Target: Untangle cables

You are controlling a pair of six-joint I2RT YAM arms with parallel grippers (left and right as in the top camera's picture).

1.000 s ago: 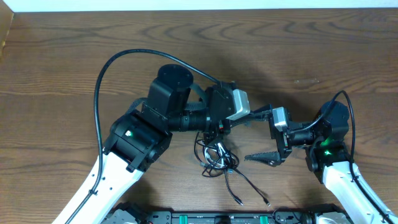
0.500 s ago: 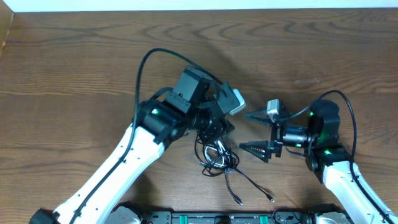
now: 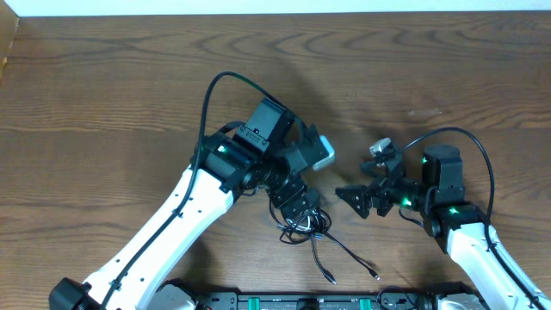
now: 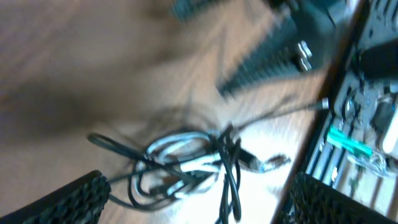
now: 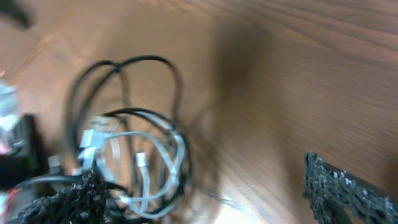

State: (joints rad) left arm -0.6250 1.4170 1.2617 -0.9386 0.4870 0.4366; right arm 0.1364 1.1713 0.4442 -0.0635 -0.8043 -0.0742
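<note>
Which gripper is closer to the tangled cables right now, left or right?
Left. The left gripper hangs open right above the tangled cables, its fingers on either side of them. The right gripper, also open, sits off to their right.

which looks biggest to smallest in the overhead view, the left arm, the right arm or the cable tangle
1. left arm
2. right arm
3. cable tangle
The arms stand nearer the camera, so this is apparent size only.

surface: dark wood-grain table (image 3: pixel 95 86) | far edge: white strip (image 3: pixel 258 5) | light: even
</note>
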